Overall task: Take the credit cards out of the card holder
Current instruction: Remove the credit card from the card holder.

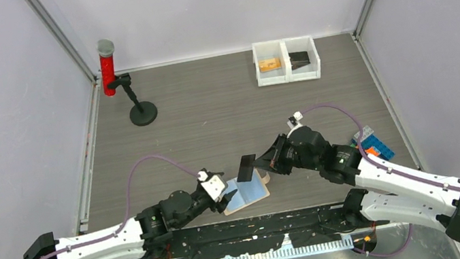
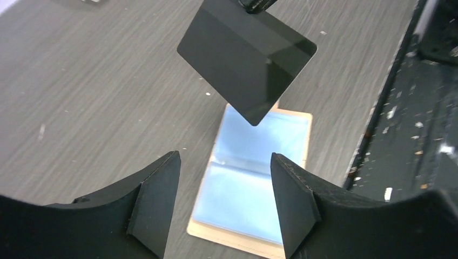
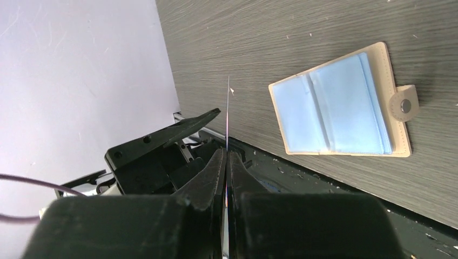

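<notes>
Grey table (image 1: 211, 112), card holder (image 1: 254, 192) open, card (image 1: 245, 168) aloft

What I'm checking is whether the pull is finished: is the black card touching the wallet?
Apart. Right wrist view: the card, edge-on in the shut right gripper, has table showing between it and the wallet.
</notes>
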`<state>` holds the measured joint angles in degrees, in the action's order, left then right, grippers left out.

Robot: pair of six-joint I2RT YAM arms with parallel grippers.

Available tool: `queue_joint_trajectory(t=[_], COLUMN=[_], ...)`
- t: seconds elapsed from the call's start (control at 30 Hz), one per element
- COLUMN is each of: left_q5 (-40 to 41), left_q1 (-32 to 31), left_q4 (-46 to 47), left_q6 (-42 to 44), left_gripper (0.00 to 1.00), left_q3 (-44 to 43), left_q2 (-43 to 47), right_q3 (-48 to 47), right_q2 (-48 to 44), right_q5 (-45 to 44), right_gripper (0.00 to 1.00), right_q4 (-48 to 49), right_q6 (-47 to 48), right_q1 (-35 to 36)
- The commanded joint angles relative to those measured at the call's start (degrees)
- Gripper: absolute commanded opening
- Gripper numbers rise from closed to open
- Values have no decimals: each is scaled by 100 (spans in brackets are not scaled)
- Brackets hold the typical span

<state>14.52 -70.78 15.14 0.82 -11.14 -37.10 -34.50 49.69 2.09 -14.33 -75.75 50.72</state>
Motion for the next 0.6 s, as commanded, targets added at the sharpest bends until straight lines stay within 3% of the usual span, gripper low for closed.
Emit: queue_joint_trajectory(t=[0.0, 0.37, 0.57], left_q5=[295, 152, 242], left_q1=[-126, -343, -458], left_q4=[1239, 1690, 1849], left_q6=[1186, 1675, 1864], left_gripper=[65, 67, 63], left_q3=[30, -129, -286], left_q2=[-130, -780, -1091], right_q3=[-162, -192, -142], right_q2=[101, 233, 314], right_q5=[-160, -170, -97], right_gripper=[5, 5, 5], right_q4=[69, 163, 167], right_q6=[-325, -666, -738], right_q1=[-34, -62, -70])
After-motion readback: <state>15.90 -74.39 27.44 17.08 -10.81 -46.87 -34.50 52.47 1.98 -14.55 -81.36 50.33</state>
